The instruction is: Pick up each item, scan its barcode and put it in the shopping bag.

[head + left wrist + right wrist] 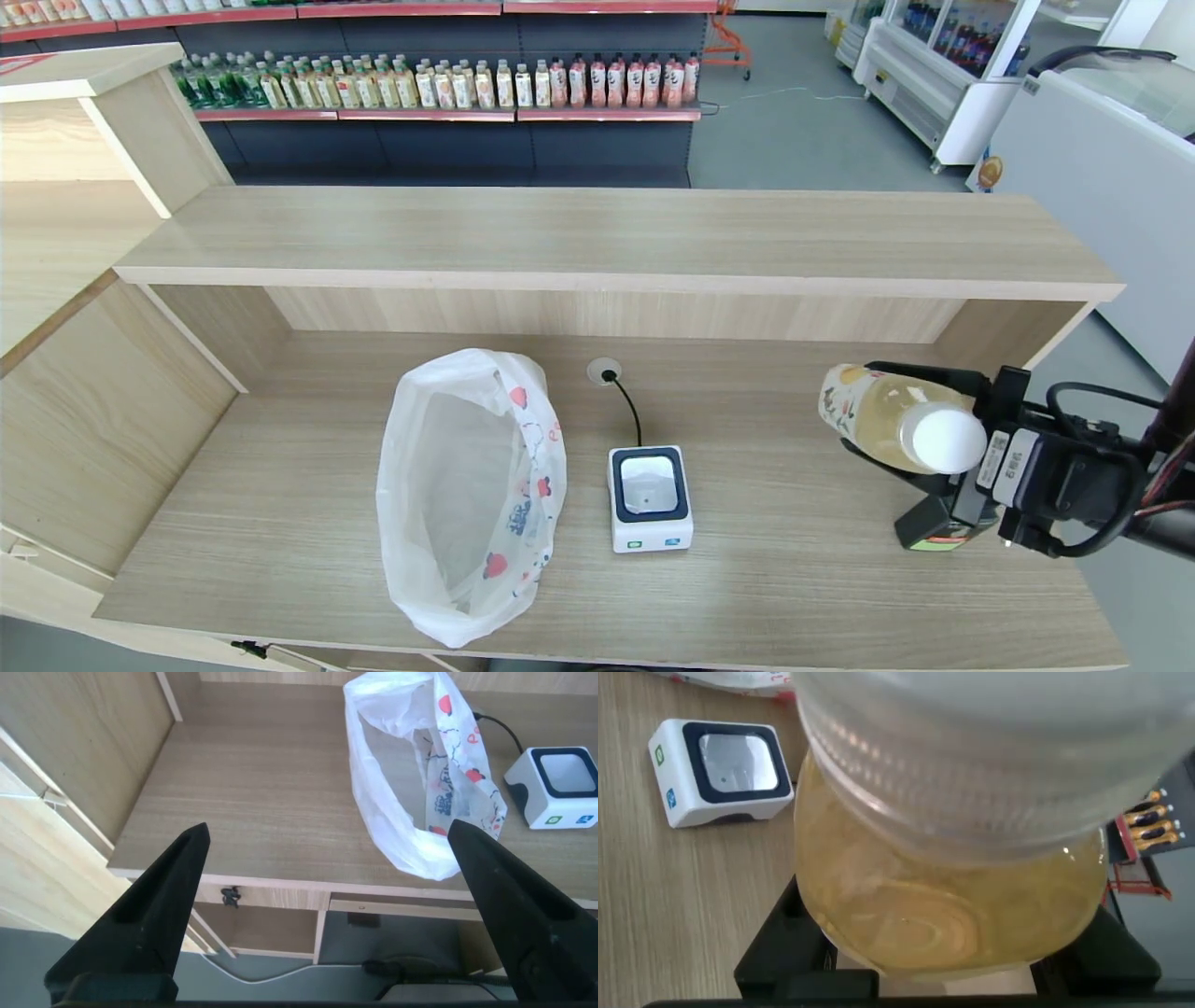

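Note:
My right gripper (910, 420) is shut on a bottle (896, 415) of pale yellow drink with a white cap, held on its side above the right end of the counter. Up close, the bottle (943, 849) sits between the black fingers (780, 952). The white barcode scanner (650, 497) with a dark window stands at the counter's middle, left of the bottle; the right wrist view shows the scanner (721, 770) too. A white printed shopping bag (471, 490) stands open left of the scanner. My left gripper (336, 915) hangs open off the counter's front edge, near the bag (420, 775).
The scanner's black cable (627, 403) runs to a hole in the counter (280, 523). A raised shelf (597, 233) walls the back, and a side panel (103, 411) closes the left. Store shelves with bottles (439, 84) stand behind.

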Motion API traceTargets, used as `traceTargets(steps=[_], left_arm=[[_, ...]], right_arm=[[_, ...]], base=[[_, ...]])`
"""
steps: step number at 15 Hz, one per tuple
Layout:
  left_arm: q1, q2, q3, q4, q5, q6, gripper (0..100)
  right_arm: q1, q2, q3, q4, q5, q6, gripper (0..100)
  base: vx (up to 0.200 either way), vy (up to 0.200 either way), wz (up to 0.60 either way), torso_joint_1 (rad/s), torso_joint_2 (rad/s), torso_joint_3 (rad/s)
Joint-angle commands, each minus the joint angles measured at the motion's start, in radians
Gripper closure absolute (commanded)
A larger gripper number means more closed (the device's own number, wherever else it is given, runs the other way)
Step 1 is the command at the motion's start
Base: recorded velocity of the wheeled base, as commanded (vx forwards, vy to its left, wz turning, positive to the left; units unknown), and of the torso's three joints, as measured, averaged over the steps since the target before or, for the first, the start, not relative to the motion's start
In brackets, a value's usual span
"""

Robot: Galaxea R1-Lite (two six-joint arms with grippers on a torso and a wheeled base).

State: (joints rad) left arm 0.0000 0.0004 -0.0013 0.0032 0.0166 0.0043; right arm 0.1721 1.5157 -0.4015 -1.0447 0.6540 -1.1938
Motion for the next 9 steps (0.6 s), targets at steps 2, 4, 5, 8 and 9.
traceTargets(steps=[2,4,5,8,9], left_arm=[[0.0,0.0,0.0,0.0,0.0,0.0,0],[0.0,0.0,0.0,0.0,0.0,0.0,0],[0.0,0.0,0.0,0.0,0.0,0.0,0],[0.0,0.0,0.0,0.0,0.0,0.0,0],[0.0,0.0,0.0,0.0,0.0,0.0,0]], right_arm=[[0.017,0.004,-0.003,-0.003,0.001,-0.02,100],[0.015,-0.005,0.0,-0.005,0.001,-0.041,100],[0.015,-0.012,0.009,-0.003,0.001,-0.044,100],[0.015,-0.02,0.01,-0.003,0.003,-0.046,100],[0.015,-0.02,0.016,-0.003,0.004,-0.047,100]], base=[[0.0,0.0,0.0,0.0,0.0,0.0],[0.0,0.0,0.0,0.0,0.0,0.0],[0.0,0.0,0.0,0.0,0.0,0.0],[0.0,0.0,0.0,0.0,0.0,0.0],[0.0,0.0,0.0,0.0,0.0,0.0]])
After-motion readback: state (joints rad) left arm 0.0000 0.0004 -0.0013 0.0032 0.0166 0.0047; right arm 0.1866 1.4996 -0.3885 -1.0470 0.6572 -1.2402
